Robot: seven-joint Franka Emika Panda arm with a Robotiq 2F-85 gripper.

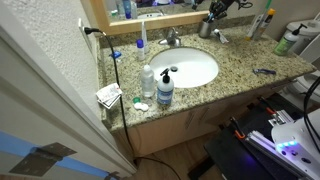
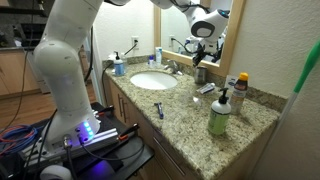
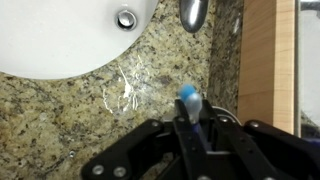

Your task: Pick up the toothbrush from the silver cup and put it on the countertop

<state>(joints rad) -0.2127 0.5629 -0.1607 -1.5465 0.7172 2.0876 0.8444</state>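
My gripper (image 3: 190, 128) is closing on the toothbrush (image 3: 187, 97); its blue and white head sticks out between the black fingers in the wrist view. In both exterior views the gripper (image 1: 213, 14) (image 2: 203, 42) hangs just above the silver cup (image 1: 206, 30) (image 2: 201, 73), which stands at the back of the speckled granite countertop (image 1: 240, 62) (image 2: 185, 105) (image 3: 60, 120), beside the tap and against the mirror. In the wrist view the cup is hidden under the fingers. I cannot tell whether the brush's lower end is still inside the cup.
The white oval sink (image 1: 185, 68) (image 3: 60, 40) and tap (image 1: 172, 38) (image 3: 192, 12) are beside the cup. Two soap bottles (image 1: 156, 86) stand at one end of the counter, a green bottle (image 2: 219, 115) at the other. A razor (image 1: 265, 71) lies near the counter's front edge. The wooden mirror frame (image 3: 258, 60) is close behind.
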